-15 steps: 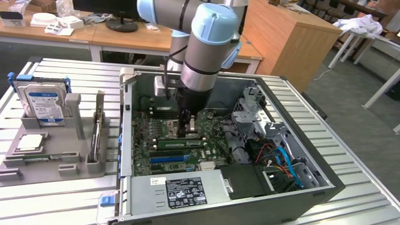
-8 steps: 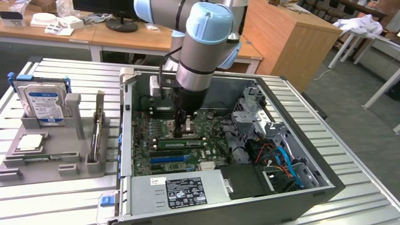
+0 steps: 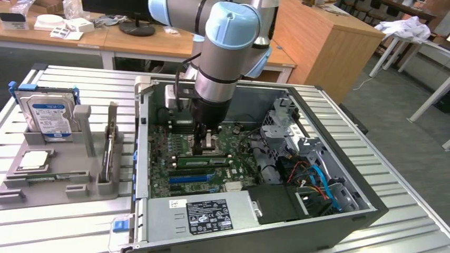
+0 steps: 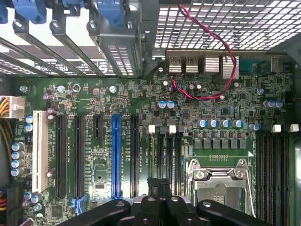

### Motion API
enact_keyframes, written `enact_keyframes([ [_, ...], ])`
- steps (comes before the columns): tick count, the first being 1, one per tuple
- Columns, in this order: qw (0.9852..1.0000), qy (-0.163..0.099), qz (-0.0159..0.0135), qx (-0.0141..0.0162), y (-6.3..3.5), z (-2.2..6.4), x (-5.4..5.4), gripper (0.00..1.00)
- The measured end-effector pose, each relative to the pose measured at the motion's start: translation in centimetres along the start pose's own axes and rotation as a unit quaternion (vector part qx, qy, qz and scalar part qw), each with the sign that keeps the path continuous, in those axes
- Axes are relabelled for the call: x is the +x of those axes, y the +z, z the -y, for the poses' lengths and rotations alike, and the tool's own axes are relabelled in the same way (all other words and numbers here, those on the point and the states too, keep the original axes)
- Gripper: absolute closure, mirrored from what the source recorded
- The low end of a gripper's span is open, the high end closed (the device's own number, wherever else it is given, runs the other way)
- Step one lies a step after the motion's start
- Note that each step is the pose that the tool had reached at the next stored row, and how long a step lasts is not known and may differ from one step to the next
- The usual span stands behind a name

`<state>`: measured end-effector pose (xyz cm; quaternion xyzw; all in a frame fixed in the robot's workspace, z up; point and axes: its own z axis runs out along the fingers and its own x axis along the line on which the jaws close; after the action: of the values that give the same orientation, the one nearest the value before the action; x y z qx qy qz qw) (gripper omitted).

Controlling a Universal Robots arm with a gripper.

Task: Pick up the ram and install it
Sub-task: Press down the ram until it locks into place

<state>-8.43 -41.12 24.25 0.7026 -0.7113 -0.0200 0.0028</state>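
Note:
A long green ram (image 3: 202,159) lies along the black memory slots of the motherboard (image 3: 165,158) inside the open computer case. My gripper (image 3: 205,149) points straight down right above it, fingers shut together; I cannot tell whether the tips touch the stick. In the wrist view the dark fingers (image 4: 149,207) sit closed over the memory slots (image 4: 162,150) with white latches, beside the silver processor socket (image 4: 218,181).
A grey rack (image 3: 60,182) on the exterior view's left holds a blue-labelled hard drive (image 3: 48,113), a square silver chip (image 3: 33,161) and a thin board standing on edge (image 3: 109,147). The power supply (image 3: 204,213) and a cable bundle (image 3: 316,179) crowd the case.

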Motion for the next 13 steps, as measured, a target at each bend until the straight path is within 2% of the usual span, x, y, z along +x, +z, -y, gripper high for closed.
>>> enact_keyframes([
  [13, 1.0, 0.0, 0.0, 0.0, 0.03, 0.0, 0.34, 0.89],
])
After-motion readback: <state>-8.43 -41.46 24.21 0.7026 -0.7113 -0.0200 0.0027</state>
